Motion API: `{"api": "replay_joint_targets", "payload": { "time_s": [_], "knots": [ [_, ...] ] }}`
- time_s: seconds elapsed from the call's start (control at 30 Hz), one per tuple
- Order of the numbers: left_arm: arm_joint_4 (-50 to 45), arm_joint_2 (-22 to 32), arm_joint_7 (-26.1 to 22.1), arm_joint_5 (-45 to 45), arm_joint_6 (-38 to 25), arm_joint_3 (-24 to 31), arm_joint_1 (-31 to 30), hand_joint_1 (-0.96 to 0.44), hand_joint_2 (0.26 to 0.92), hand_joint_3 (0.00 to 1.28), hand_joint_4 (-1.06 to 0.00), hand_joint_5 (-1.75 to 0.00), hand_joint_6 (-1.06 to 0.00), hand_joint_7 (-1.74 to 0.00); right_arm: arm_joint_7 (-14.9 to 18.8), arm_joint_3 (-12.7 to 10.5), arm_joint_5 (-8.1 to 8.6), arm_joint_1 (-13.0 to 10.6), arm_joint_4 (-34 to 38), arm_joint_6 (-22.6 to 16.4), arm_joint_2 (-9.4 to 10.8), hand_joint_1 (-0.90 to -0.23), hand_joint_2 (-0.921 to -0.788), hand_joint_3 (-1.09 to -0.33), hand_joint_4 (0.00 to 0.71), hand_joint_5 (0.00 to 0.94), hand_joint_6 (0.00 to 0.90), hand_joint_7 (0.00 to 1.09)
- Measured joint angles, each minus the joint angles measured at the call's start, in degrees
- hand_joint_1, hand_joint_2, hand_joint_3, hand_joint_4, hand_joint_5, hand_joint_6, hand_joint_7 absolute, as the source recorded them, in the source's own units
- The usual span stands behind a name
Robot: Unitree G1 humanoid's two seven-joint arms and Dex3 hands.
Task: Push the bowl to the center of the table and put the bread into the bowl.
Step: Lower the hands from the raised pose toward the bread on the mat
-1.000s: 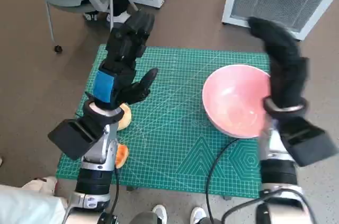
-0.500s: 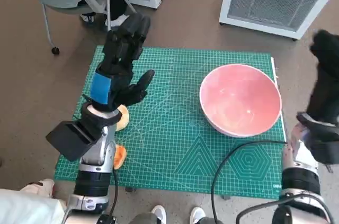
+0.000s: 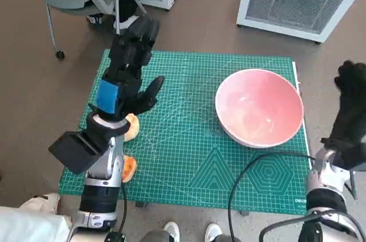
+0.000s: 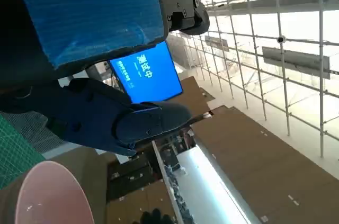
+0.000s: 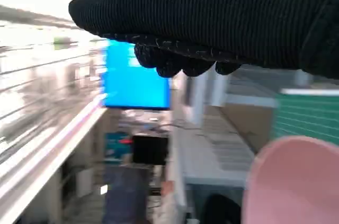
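Your right hand point(image 3: 351, 104) has not touched the bowl point(image 3: 259, 115) yet: a second ago it was high in the air, blocking the view of the bowl's right rim, and now it hangs out past the right edge of the tabletop point(image 3: 189, 162), fingers loosely apart and holding nothing. The bowl itself has not shifted in that time, so it still sits on the right half of the tabletop, nearer the right edge than the centre. To my eye the push has not begun; you will likely need to bring that hand against the rim on the bowl's right and nudge.

Your left hand point(image 3: 128, 73) is raised over the left half of the tabletop, fingers spread, gripping nothing. The bread point(image 3: 131, 127) lies near the left edge, mostly hidden under your left wrist, with another orange piece point(image 3: 130, 167) closer to the near left corner. Both are well apart from the bowl, and the left hand sits above and slightly beyond them.
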State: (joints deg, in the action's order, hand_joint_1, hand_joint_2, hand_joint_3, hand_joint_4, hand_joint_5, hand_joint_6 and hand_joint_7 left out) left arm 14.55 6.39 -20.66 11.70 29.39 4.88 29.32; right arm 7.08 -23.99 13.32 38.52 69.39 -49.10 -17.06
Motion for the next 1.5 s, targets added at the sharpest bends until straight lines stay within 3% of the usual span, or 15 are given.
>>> {"api": "replay_joint_targets", "payload": {
  "time_s": [0.2, 0.47, 0.8, 1.5],
  "knots": [
    [0.11, 0.01, 0.03, -0.02, 0.04, 0.1, 0.0, -0.34, 0.921, 0.46, -0.15, 0.0, 0.0, -0.5, -0.79, 0.62, -0.42, 0.98, 2.18, 4.35, 1.71, -0.498, -0.921, -0.872, 0.325, 0.0, 0.191, 0.32],
    [0.12, 0.15, 0.03, -0.04, 0.19, 0.38, 0.0, -0.35, 0.921, 0.45, -0.15, 0.0, 0.0, -0.51, -1.92, 1.99, -2.29, 2.56, 3.8, 9.77, 4.37, -0.498, -0.921, -0.848, 0.321, 0.001, 0.215, 0.32],
    [0.12, 0.93, -0.06, 0.0, 0.82, 1.02, -0.36, -0.36, 0.921, 0.44, -0.16, -0.01, 0.0, -0.52, -1.51, 2.02, -2.37, 4.6, 5.13, 15.54, 6.69, -0.52, -0.921, -0.865, 0.323, 0.002, 0.223, 0.31],
    [-0.66, 2.44, 1.7, -0.67, 1.8, 2.43, -3.35, -0.38, 0.921, 0.44, -0.17, -0.01, 0.0, -0.53, 0.65, 1.65, -2.23, 9.88, 5.22, 18.71, 12.21, -0.537, -0.921, -0.844, 0.336, 0.005, 0.196, 0.35]
  ]
}}
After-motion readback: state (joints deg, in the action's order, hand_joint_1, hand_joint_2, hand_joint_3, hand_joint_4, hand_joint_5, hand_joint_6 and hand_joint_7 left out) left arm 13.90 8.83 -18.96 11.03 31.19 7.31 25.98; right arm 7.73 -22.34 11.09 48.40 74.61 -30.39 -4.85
